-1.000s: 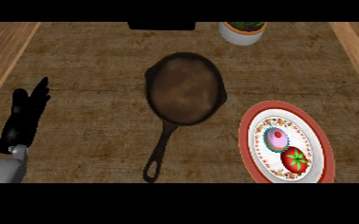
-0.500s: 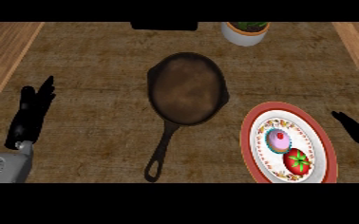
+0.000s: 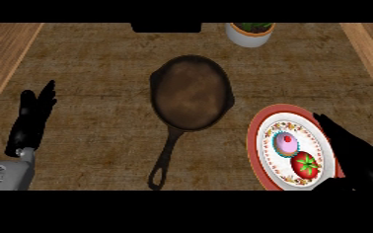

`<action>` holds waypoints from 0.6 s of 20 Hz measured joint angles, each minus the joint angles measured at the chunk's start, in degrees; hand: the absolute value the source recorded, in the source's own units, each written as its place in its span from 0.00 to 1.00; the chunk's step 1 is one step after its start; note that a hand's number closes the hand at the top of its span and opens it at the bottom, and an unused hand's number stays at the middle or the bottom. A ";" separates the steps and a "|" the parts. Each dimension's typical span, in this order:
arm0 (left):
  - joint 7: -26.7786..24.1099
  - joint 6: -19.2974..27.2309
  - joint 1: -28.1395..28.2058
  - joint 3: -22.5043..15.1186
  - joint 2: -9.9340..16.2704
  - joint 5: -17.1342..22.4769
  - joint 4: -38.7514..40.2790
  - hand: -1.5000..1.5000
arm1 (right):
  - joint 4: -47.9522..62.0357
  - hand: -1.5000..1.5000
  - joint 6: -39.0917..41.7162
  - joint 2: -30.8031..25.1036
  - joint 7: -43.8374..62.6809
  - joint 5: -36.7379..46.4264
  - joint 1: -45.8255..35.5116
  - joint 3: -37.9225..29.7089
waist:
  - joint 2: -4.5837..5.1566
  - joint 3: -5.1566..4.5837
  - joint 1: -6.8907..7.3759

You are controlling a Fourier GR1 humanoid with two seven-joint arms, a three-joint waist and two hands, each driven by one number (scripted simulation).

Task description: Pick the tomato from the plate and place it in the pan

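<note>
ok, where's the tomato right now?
Head view, lower right: the tomato sits on the plate, just below the cupcake, with the right hand beside it.

Our counter (image 3: 94,69): wooden brown top | cast-iron pan (image 3: 191,98) at centre, handle toward us | red-rimmed plate (image 3: 256,143) lower right | white pot (image 3: 249,33) at far edge
</note>
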 measured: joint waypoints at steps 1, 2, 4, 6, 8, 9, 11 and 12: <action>-0.40 -0.17 0.09 0.24 -0.38 -0.30 0.38 0.50 | 0.31 0.00 0.76 0.64 0.38 0.68 -0.24 0.04 | -0.01 0.01 -0.08; -0.16 0.01 0.42 0.07 -0.89 -0.85 -0.21 0.50 | 1.23 0.00 1.18 1.81 0.73 1.60 -0.92 0.41 | -0.03 0.00 -0.10; 0.30 -0.49 1.70 0.77 -0.76 -1.20 -1.81 0.50 | 2.36 0.00 1.89 2.99 0.17 3.18 -0.56 0.39 | -0.07 0.01 -0.16; 0.64 -0.93 1.94 1.50 -1.02 -1.70 -2.28 0.50 | 3.35 0.00 2.80 4.91 0.35 4.82 -0.94 0.66 | -0.08 0.00 -0.21; 0.48 -1.25 2.09 2.26 -1.40 -2.29 -2.50 0.50 | 4.72 0.00 3.32 6.48 -0.61 6.26 -0.49 0.71 | -0.08 0.01 -0.28; 0.79 -1.72 2.13 2.88 -1.24 -2.34 -2.71 0.50 | 5.11 0.00 3.46 6.85 -1.57 6.89 0.28 0.39 | -0.08 0.02 -0.32; 0.51 -2.24 1.03 3.34 -1.88 -3.19 -1.37 0.50 | 5.75 0.00 4.19 7.39 -3.48 7.59 1.09 -0.76 | -0.08 0.02 -0.43; -0.03 -2.14 0.58 3.60 -2.42 -3.80 -0.51 0.50 | 5.43 0.00 4.91 8.09 -3.31 8.18 1.00 -0.97 | -0.07 0.03 -0.47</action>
